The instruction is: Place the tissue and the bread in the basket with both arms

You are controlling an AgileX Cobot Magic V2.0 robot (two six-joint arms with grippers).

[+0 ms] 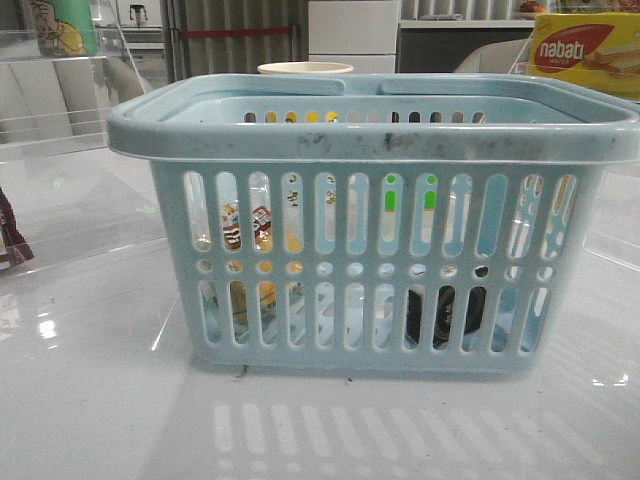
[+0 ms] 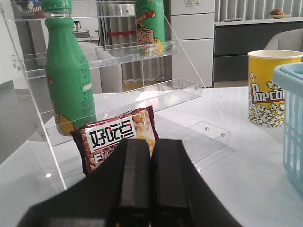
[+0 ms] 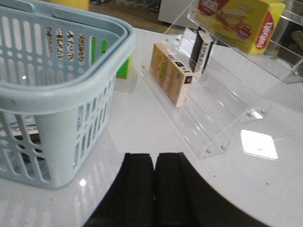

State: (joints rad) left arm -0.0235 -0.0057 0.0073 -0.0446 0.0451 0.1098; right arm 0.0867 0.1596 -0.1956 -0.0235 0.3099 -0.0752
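Observation:
The light blue basket (image 1: 375,135) stands in the middle of the table. Through its slots I see the bread (image 1: 263,238), pale yellow with a brown label, inside at the left. The nearly black tissue (image 1: 443,315) lies low inside at the right. Neither gripper shows in the front view. My left gripper (image 2: 151,142) is shut and empty, left of the basket (image 2: 293,118). My right gripper (image 3: 154,156) is shut and empty above the table, right of the basket (image 3: 71,85). A dark shape, likely the tissue (image 3: 23,137), shows through the slots there.
A clear shelf at the left holds a green bottle (image 2: 68,75) and a red-brown packet (image 2: 116,135). A popcorn cup (image 2: 267,87) stands behind the basket. The right shelf holds a nabati box (image 3: 246,21), a tan box (image 3: 171,73) and a black pack (image 3: 202,49).

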